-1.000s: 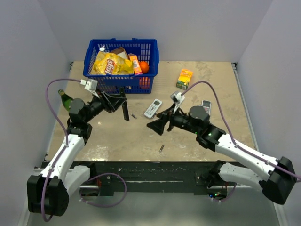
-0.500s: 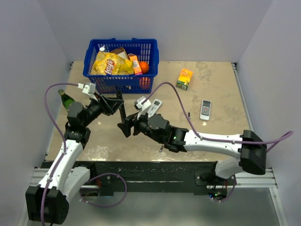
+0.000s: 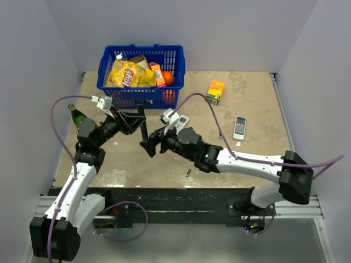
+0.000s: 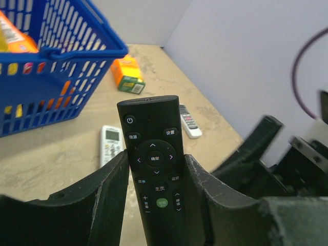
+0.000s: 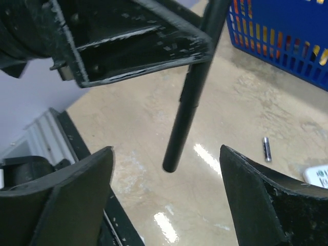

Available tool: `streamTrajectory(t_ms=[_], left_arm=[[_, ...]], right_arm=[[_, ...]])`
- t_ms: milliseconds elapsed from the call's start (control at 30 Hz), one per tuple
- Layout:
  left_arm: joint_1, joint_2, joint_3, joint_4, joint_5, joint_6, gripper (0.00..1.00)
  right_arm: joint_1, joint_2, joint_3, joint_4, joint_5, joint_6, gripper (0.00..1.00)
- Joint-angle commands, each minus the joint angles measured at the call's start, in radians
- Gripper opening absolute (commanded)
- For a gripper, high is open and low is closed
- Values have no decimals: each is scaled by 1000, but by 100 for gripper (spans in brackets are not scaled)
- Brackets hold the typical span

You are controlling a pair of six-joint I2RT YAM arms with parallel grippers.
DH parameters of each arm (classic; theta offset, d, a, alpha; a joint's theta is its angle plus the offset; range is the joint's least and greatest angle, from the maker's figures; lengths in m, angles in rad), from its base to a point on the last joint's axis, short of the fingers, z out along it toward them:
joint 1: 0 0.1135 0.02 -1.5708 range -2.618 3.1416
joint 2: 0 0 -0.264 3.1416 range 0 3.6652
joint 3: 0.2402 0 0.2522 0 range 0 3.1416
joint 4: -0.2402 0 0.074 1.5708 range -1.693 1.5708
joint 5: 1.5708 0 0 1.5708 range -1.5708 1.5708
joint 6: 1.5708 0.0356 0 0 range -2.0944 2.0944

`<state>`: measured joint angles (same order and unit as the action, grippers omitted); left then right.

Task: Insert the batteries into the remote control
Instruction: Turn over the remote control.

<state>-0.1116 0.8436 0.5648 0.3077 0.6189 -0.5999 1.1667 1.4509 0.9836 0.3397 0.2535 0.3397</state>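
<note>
My left gripper [image 3: 141, 123] is shut on the remote control [image 3: 144, 129], a slim black bar held off the table with its free end hanging down. In the left wrist view its button face [image 4: 154, 154] stands between the two fingers [image 4: 110, 184]. My right gripper [image 3: 149, 147] is open just below and beside that free end. In the right wrist view the remote control's tip [image 5: 172, 156] hangs between my wide-apart fingers [image 5: 84, 174] without touching either. One of the batteries [image 3: 188, 173] lies on the table near the front edge. Another battery [image 5: 266, 148] lies beyond the tip.
A blue basket [image 3: 143, 47] of groceries stands at the back left. A white remote [image 3: 181, 120] lies partly under my right wrist, and another white remote [image 3: 239, 127] lies to the right. An orange juice box [image 3: 215, 91] sits at the back. A green bottle [image 3: 75, 115] lies far left.
My right arm has swung left across the table from the middle right to the remote control's hanging end, staying open. The left arm and the remote control have barely moved.
</note>
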Motion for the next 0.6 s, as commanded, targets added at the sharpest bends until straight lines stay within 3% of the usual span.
streamTrajectory(t_ms=[0, 100, 267, 567], left_arm=[[3, -11, -31, 278, 163, -107, 11], [3, 0, -80, 471, 223, -214, 10], [1, 20, -111, 686, 284, -325, 10], [-3, 25, -151, 875, 332, -425, 10]], right_arm=[[-102, -102, -92, 140, -331, 45, 89], [-182, -152, -180, 255, -482, 84, 94], [-211, -133, -233, 419, -654, 111, 98], [-237, -26, -240, 620, -793, 192, 97]])
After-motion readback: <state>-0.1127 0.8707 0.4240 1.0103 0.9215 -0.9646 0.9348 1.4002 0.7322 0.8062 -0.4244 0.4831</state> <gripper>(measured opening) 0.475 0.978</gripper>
